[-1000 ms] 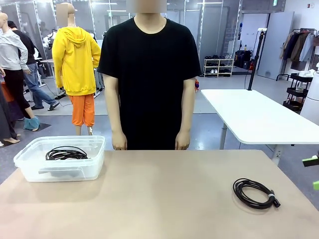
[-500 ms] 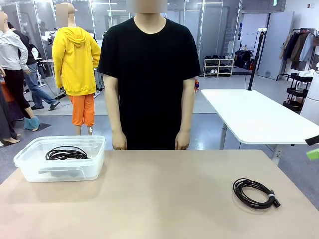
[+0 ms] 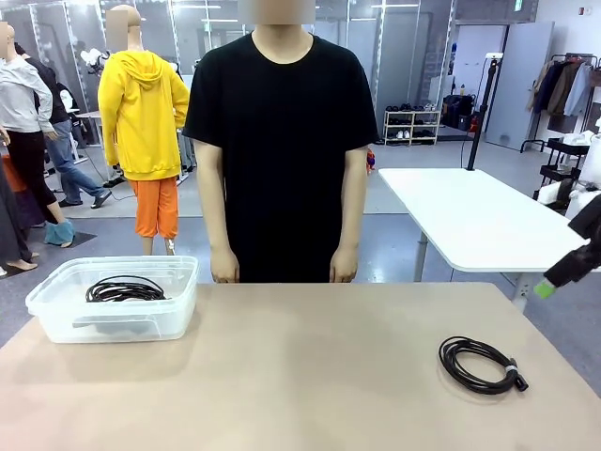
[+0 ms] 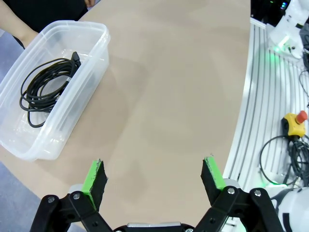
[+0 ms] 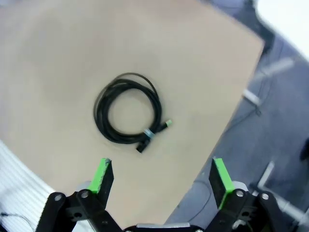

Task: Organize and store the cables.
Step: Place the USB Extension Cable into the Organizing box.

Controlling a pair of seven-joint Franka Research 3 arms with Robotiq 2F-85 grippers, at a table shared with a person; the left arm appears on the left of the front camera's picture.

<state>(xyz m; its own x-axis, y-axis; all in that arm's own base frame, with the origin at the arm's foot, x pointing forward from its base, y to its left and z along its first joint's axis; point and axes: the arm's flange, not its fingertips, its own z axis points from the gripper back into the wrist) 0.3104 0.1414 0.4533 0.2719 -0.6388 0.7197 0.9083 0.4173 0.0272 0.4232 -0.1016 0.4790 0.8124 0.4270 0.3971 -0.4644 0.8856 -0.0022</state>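
1. The table is a wide tan top; a person in a black T-shirt stands at its far edge, arms hanging, both hands down at the table's rim.
2. A clear plastic bin sits at the table's far left corner, near the person's side.
3. One coiled black cable lies flat inside that bin, its plug end up near the rim in the left wrist view.
4. A second coiled cable lies loose on the bare table at the right, well apart from the bin, with a pale band and a plug end poking out of the coil.
5. The left claw hangs above the table beside the bin, jaws spread wide, gripping nothing.
6. The right claw hovers high over the loose coil, jaws wide apart and empty; one green fingertip peeks in at the front view's right edge.
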